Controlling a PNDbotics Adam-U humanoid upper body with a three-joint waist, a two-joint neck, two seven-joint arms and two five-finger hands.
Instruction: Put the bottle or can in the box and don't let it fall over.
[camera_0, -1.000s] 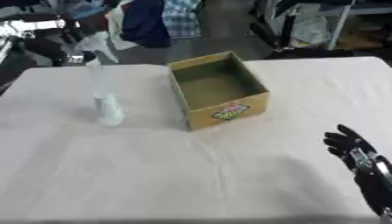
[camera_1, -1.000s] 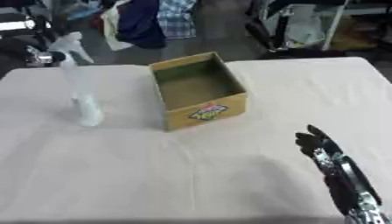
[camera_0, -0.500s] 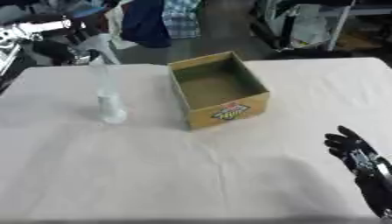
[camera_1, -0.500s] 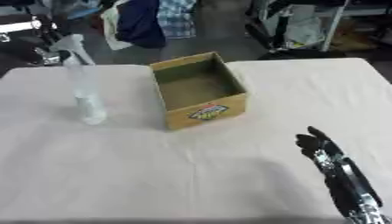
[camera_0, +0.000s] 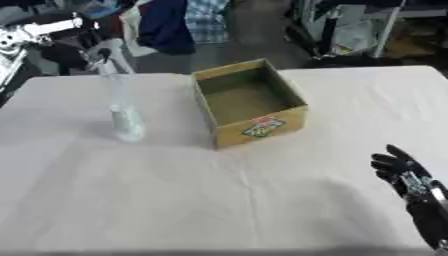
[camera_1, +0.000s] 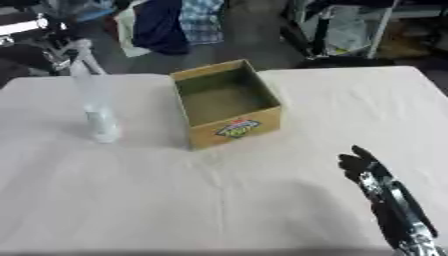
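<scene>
1. The right hand rests near the lower right corner, fingers relaxed and up, holding nothing.
2. The open cardboard box sits mid-table.
3. The clear bottle stands upright left of the box, apart from it, on the white table.

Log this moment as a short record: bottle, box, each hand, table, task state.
bottle: clear plastic bottle, upright on the table, left of the box and apart from it
box: open cardboard box, nothing visible inside, sticker on its near face
right hand: right hand low at the right, fingers straight, holding nothing
left hand: at the upper left, by the top of the bottle
table: white cloth-covered table
task state: bottle not yet in the box
</scene>
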